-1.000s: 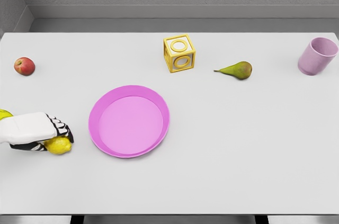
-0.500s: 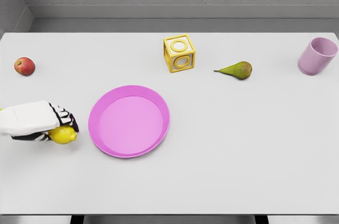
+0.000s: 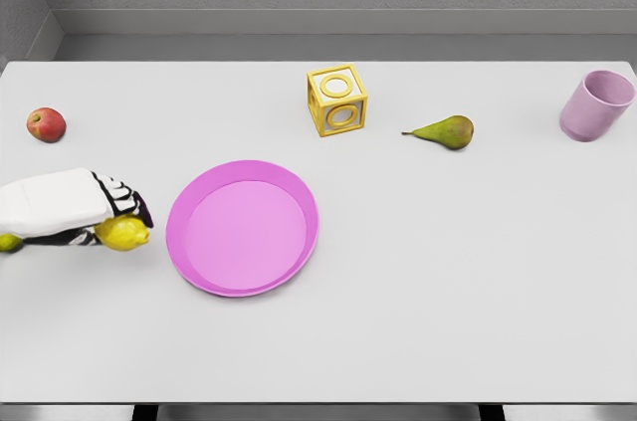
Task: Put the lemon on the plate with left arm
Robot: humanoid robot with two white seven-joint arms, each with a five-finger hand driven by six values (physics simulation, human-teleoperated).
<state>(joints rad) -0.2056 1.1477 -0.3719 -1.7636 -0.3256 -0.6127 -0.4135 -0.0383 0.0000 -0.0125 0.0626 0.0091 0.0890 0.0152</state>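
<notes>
A yellow lemon is held in my left hand, whose fingers curl over its top. The hand and white forearm come in from the left edge and hover above the table, just left of the pink plate. The lemon's right tip is a short gap from the plate's left rim. The plate holds nothing. My right arm is out of view.
A red apple lies at the far left. A yellow hollow cube stands behind the plate, a green pear to its right, a lilac cup at the far right. A yellow-green bit shows under the forearm.
My left hand has lifted the lemon and carried it up and to the right, closer to the plate's left rim.
</notes>
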